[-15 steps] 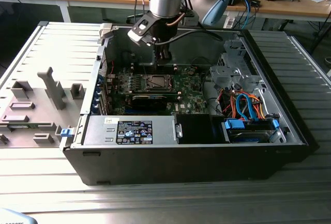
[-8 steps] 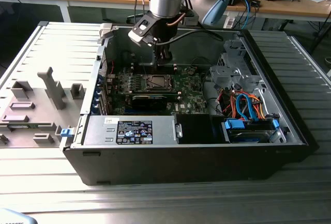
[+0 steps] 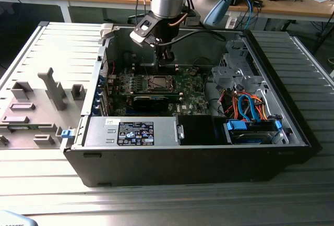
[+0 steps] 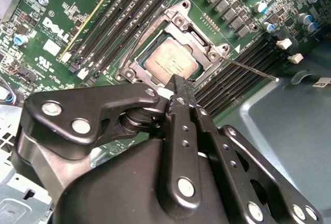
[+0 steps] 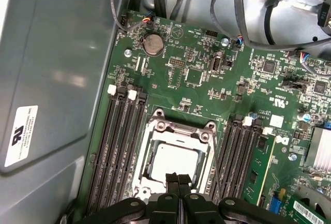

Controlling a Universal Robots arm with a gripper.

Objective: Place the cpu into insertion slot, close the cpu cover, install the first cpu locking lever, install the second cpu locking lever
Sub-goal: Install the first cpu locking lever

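The cpu [image 4: 170,61] lies flat in the insertion slot [image 3: 156,83] on the green board, its dull silver top [image 5: 173,161] facing up. The cpu cover [image 4: 204,45] is down around it as a silver frame [image 5: 178,129]. One thin wire locking lever [image 4: 253,70] sticks out sideways from the socket's corner over the memory slots. Another wire lever [image 4: 137,45] curves along the opposite side of the frame. My gripper [image 4: 176,81] hangs just above the socket's edge, fingers pressed together and holding nothing [image 5: 178,176]. In the exterior view the gripper [image 3: 166,59] is inside the open case.
Black memory slots [image 5: 116,146] flank the socket on both sides. A long black card [image 3: 151,100] lies in front of it, and the power supply [image 3: 130,131] sits nearer still. Cables and a drive cage [image 3: 245,106] crowd the exterior view's right. The grey case wall [image 5: 51,69] rises close by.
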